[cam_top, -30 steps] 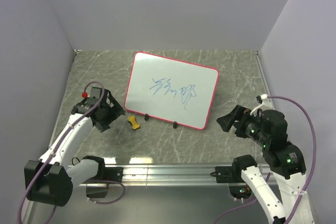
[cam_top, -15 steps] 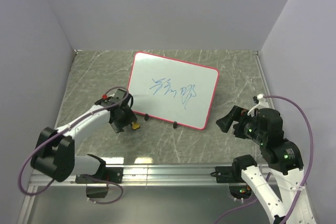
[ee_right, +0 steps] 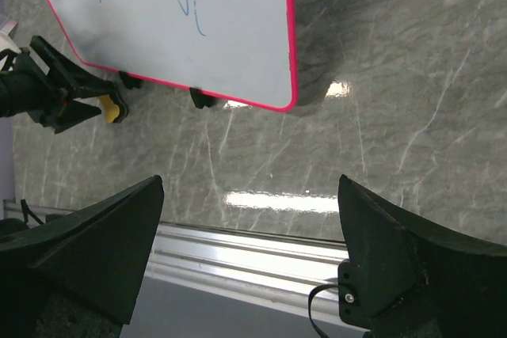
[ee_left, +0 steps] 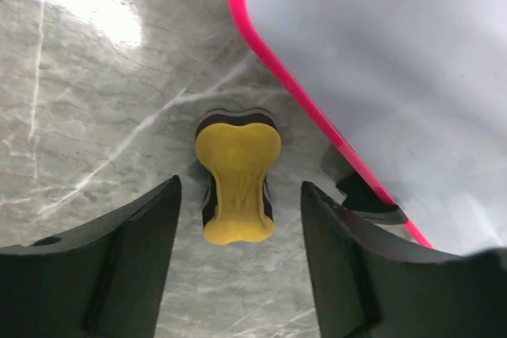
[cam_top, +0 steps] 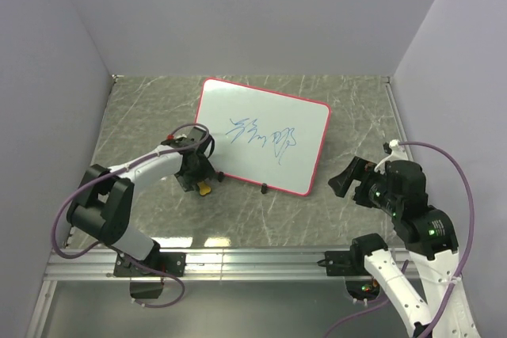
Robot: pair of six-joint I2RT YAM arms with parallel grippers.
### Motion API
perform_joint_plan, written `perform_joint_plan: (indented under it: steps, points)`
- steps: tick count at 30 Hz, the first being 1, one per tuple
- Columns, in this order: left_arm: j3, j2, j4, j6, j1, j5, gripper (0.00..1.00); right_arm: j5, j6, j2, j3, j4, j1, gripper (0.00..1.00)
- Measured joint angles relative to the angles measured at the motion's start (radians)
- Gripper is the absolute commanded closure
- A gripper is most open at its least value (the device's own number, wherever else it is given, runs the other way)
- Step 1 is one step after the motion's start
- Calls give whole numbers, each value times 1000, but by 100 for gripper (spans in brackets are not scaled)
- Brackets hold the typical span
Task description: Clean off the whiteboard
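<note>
**Whiteboard** [cam_top: 260, 136]: propped at a tilt on small black feet [cam_top: 263, 188] on the table [cam_top: 261, 223]. Blue writing [cam_top: 279, 144] is borne at its centre, and nothing is judged erased yet.

**Eraser** [ee_left: 238, 172]: yellow and waisted, laid flat just beside the whiteboard's near-left corner, apart from the pink rim.

**Left gripper** [ee_left: 238, 195]: fingers are spread with the eraser between them, and no contact is seen.

**Right gripper** [ee_right: 250, 187]: fingers are spread and nothing is held. It is kept well apart from the whiteboard, off its near-right corner.

**Hazards, as judged:**
- The whiteboard could be nudged or tipped on closing if its rim or a foot is caught by the finger nearest it, since little room is left there.
- The eraser could be pinched off-centre and twisted out.
- The unbraced whiteboard could be pushed away under wiping pressure.

**Position relative to fingers:** the whiteboard's rim runs just beside the left gripper's board-side finger, and the writing lies beyond both fingers.
</note>
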Motion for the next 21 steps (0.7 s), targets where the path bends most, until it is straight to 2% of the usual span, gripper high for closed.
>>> perform_joint_plan:
  steps: [2, 13, 14, 15, 17, 21]
  points:
    - [0, 3, -3, 0, 0, -10, 36, 5, 0, 10, 0, 0, 0, 3]
    - [-38, 30, 25, 16, 0, -20, 66, 15, 1, 66, 0, 12, 0, 3]
    - [-38, 30, 26, 19, 0, -21, 71, 15, 1, 79, 0, 18, 0, 3]
    - [-38, 30, 29, 23, 0, -20, 83, 15, 1, 90, 1, 23, 0, 3]
    - [-40, 28, 32, 26, 0, -16, 100, 9, 1, 136, 9, 37, 0, 3]
    - [-40, 16, 31, 38, 0, -15, 99, -31, 1, 254, 52, 102, 0, 2]
